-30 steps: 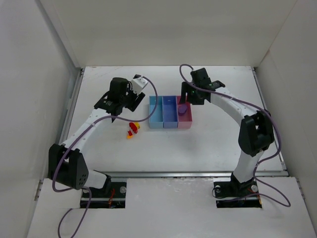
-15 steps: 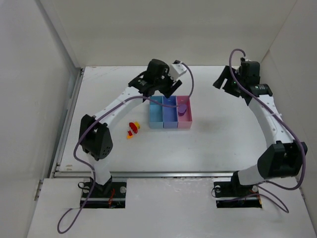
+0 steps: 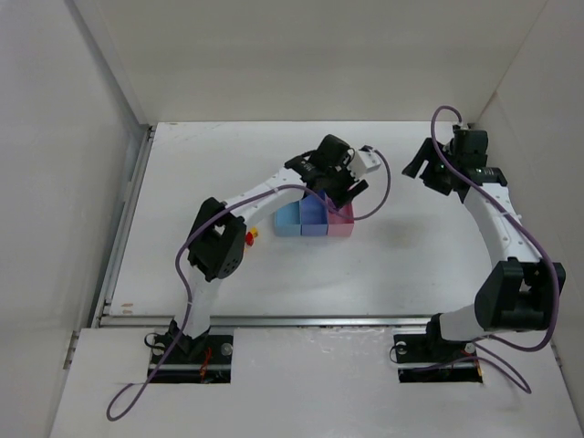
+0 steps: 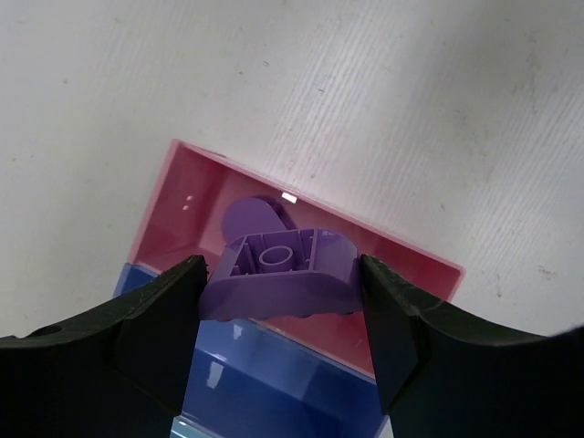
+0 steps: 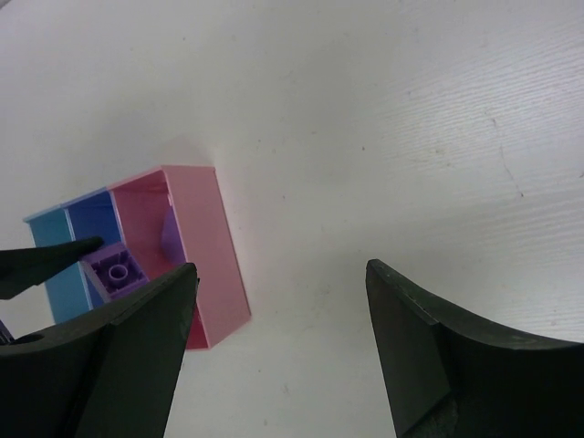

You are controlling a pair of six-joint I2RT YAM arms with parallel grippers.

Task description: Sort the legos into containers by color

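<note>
A: White table (image 3: 411, 265), red and yellow bricks (image 3: 251, 235) loose beside the left elbow. Left gripper (image 4: 281, 278)?
B: Pinching the purple brick (image 4: 274, 260) over the wall between pink and blue-purple. I'd shift over pink, go low, then let go. Right gripper (image 5: 281, 274) spread, empty, well off.
A: Bins?
B: Light blue bin (image 3: 287, 223), blue-purple bin (image 3: 314, 224): nothing visible. Pink bin (image 4: 166, 208), last in the row: one purple piece (image 4: 251, 217), so purple likely belongs there.

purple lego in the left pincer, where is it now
Left wrist view, centre: the purple lego is gripped in the left pincer, hanging over the border between the pink bin and the periwinkle bin.
</note>
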